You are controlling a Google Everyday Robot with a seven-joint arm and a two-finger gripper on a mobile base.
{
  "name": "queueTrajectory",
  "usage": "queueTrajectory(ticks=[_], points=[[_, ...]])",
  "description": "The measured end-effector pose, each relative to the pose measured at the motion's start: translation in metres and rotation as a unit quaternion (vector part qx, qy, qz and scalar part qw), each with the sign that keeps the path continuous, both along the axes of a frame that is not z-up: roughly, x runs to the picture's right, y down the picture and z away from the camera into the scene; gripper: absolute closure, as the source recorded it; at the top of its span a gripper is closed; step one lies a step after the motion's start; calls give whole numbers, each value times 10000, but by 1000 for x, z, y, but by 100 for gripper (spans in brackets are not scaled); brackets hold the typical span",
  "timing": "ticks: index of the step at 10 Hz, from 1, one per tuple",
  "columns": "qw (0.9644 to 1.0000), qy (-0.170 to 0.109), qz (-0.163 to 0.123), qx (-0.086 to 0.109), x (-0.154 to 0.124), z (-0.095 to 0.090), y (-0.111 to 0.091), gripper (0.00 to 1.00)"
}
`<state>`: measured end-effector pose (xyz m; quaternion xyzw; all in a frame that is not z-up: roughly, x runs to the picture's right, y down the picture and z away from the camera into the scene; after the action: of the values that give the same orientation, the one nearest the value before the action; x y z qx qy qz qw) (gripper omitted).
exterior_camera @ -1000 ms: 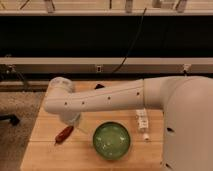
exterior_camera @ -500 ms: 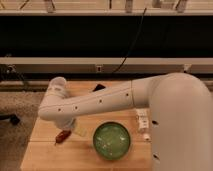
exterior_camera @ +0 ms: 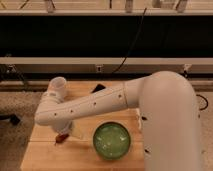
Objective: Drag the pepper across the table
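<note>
Just below the claw (exterior_camera: 70,131), which hangs low over the counter (exterior_camera: 45,156), lies the pepper (exterior_camera: 61,139); the claw does not grip it yet. Judged step: approaching; next calls for steady lowering toward the pepper

You have the pepper (exterior_camera: 61,138) lying flat on the table (exterior_camera: 55,159), on the left side and in the near half. It is small, slim and dark red, and you see only part of it. Its upper right end runs under the gripper (exterior_camera: 70,131), which sits low over the tabletop at that end; whether the two touch cannot be told. The pepper lies aslant, its visible end pointing toward the near left corner. The table is a rectangular top of light wooden planks, seams running left to right.
</note>
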<state>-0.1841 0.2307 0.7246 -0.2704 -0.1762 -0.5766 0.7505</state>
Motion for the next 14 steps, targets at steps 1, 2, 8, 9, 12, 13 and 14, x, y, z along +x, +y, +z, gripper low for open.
queueTrajectory(ticks=[1, 2, 8, 9, 12, 13, 14], points=[[10000, -5, -48, -6, -2, 5, 3, 20], [9999, -30, -110, -26, -3, 6, 5, 20], [9989, -185, -371, -200, -13, 23, 34, 20], [9988, -212, -384, -230, -14, 23, 37, 20], [9981, -330, -417, -307, -18, 28, 47, 20], [9980, -359, -427, -309, -19, 29, 49, 20], [9978, -372, -444, -324, -19, 30, 52, 20]])
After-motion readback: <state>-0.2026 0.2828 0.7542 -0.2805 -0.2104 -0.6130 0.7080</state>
